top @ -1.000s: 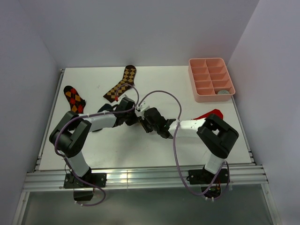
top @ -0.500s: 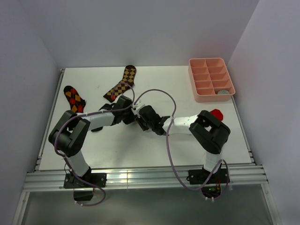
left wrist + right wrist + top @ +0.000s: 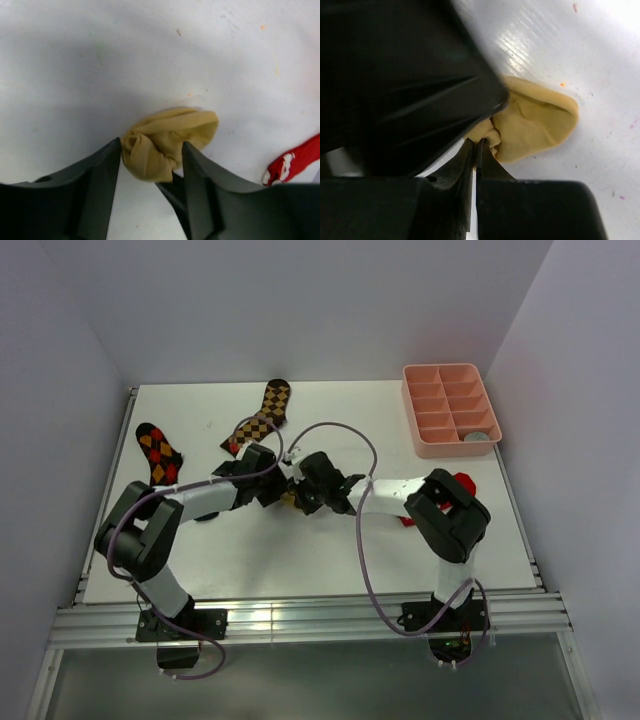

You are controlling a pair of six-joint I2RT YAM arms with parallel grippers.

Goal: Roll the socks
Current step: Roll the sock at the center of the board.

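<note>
The mustard yellow sock [image 3: 167, 140] lies bunched into a loose roll on the white table; from above only a sliver of it [image 3: 290, 502] shows between the two wrists. My left gripper [image 3: 151, 150] is open and straddles the roll, its left finger touching the cloth. My right gripper [image 3: 476, 146] comes in from the other side, its jaws shut, pinching the edge of the sock's cuff [image 3: 492, 135]. A small grey roll [image 3: 481, 437] lies in the near right compartment of the pink tray. The navy sock is partly hidden under my left arm.
A pink divided tray [image 3: 430, 445] stands at the back right. A brown checkered sock [image 3: 262, 416] and a red-and-black checkered sock [image 3: 158, 450] lie at the back left. A red sock [image 3: 460, 480] sits behind my right arm. Cables loop over both arms.
My left gripper has opened around the yellow roll. My right gripper has moved left to the sock and shut at its cuff.
</note>
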